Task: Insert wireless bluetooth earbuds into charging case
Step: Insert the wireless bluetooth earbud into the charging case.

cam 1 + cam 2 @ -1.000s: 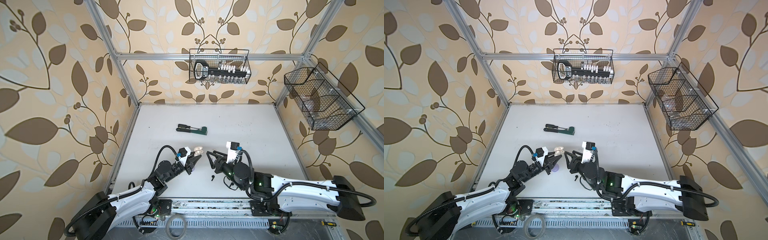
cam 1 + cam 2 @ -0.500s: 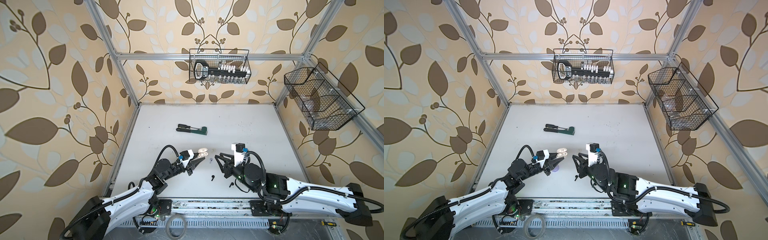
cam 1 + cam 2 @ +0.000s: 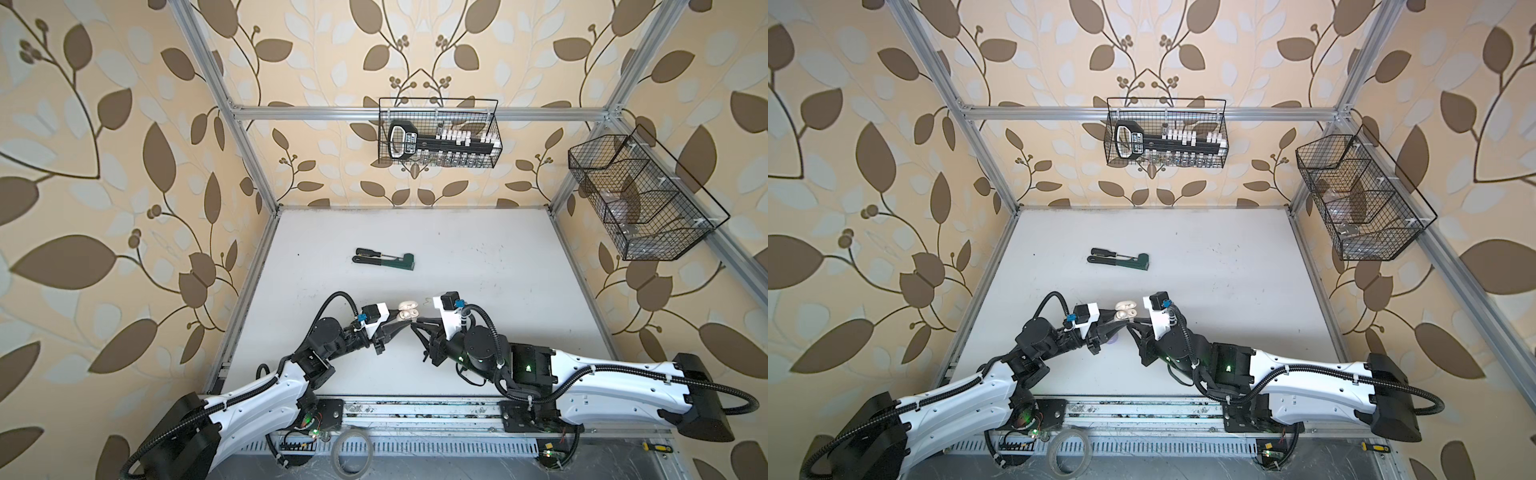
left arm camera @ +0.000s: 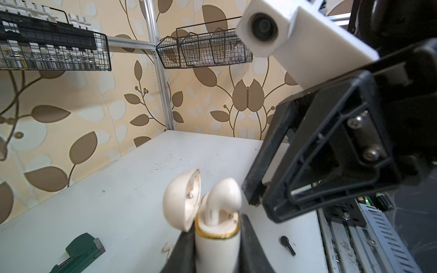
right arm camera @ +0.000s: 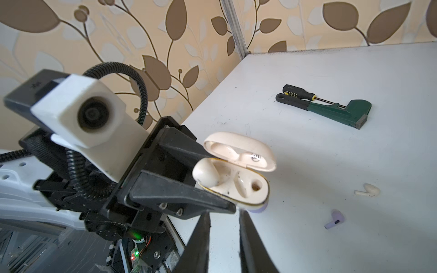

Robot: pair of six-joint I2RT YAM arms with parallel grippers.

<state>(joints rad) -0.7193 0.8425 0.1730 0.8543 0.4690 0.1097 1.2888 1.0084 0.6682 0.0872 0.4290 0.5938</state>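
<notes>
My left gripper [image 3: 404, 323] [image 4: 216, 227] is shut on a cream charging case [image 3: 409, 311] [image 3: 1126, 309] [image 4: 217, 245] [image 5: 238, 184], held above the table with its lid open. One white earbud [image 4: 225, 193] [image 5: 205, 175] stands part way in a slot of the case; the other slot shows empty. My right gripper [image 3: 415, 327] [image 5: 224, 214] points at the case from the opposite side, its jaws a narrow gap apart with nothing between them. Loose on the table lie a white earbud [image 5: 370, 190] [image 4: 166, 247], a lilac earbud [image 5: 334, 219] and a black earbud [image 4: 287, 244].
A lilac rounded thing [image 5: 259, 209] [image 3: 1113, 341] lies on the table under the held case. A black screwdriver and a green wrench [image 3: 384, 259] lie farther back. Wire baskets hang on the back wall [image 3: 438, 139] and on the right wall [image 3: 640, 199].
The right gripper's jaws have narrowed from wide apart, and its tips now sit close to the case. The left gripper has kept hold of the case in about the same place.
</notes>
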